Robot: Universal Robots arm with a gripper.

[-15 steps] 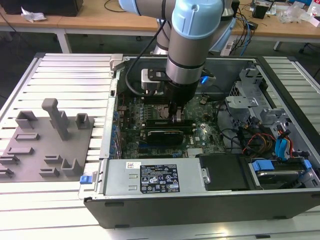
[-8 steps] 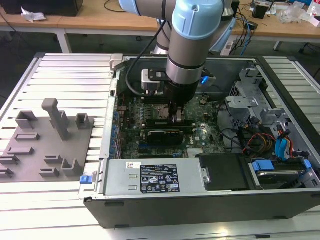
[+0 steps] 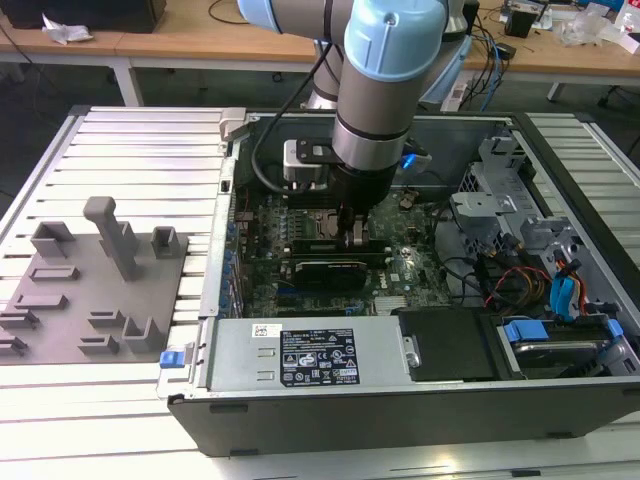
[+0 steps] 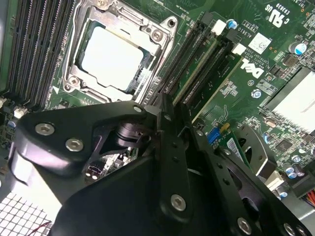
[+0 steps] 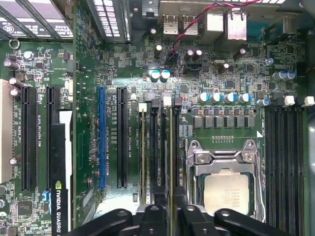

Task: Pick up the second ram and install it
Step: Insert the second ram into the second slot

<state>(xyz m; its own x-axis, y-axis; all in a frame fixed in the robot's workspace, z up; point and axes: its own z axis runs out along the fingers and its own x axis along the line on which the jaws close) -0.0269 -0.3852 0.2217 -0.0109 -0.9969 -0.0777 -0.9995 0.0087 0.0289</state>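
Hand [image 3: 352, 236] is down inside the open PC case [image 3: 330, 400], over the memory slots [image 5: 156, 147] just beside the CPU socket [image 5: 225, 189]. In both wrist views its fingers [image 5: 170, 216] look clamped on the second ram [image 5: 171, 147], a thin green stick standing on edge in a slot [image 4: 197, 73] w/ another stick seated just beside it. Grey fixture tray [image 3: 95, 290] sits on the tabletop [image 3: 130, 140] at the exterior view's left.

The exterior view looks down from high and well back onto the open computer case [image 3: 400, 300]. Both wrist views sit close above the motherboard [image 5: 123, 59], sharing the CPU socket [image 5: 226, 189], which lies at 11 o'clock in the second wrist view [image 4: 115, 54].
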